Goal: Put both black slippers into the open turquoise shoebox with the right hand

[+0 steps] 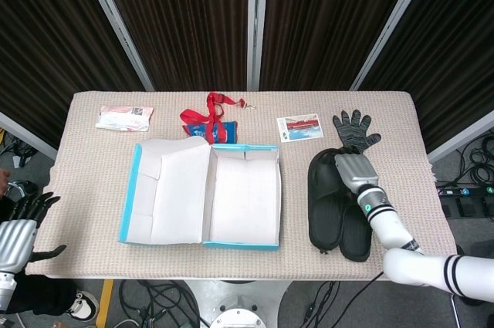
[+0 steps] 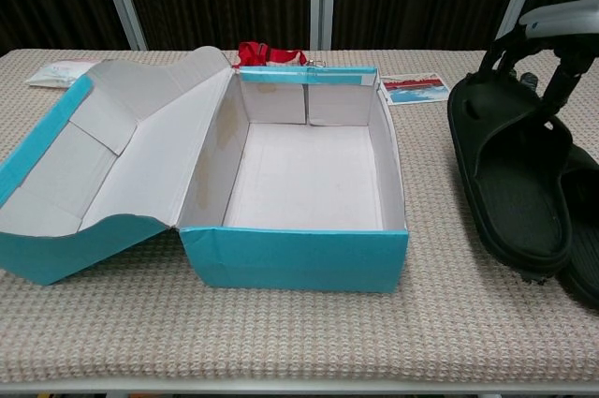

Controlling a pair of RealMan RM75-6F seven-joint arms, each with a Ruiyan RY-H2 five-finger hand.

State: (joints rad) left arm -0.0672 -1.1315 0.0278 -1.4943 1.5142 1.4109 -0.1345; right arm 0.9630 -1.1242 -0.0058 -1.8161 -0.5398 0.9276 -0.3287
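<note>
Head view: the right hand (image 1: 351, 167) grips the strap end of one black slipper (image 1: 325, 201), just right of the turquoise shoebox (image 1: 231, 198); its long axis runs parallel to the box's. The second slipper (image 1: 356, 231) lies partly beneath. The left hand (image 1: 17, 234) hangs open far left.

Chest view: the gripped slipper (image 2: 510, 183) tilts, raised beside the shoebox (image 2: 299, 253).

No legible text, brand, number or sign anywhere. Printed card (image 1: 299, 128) on the worktop (image 1: 85, 181): red and blue picture only, any lettering too small to make out. White packet (image 1: 124, 117) at the far left corner: faint pinkish markings (unreadable at this size). Turquoise shoebox (image 2: 295, 257): plain front wall and plain lid, no label visible in either view.
</note>
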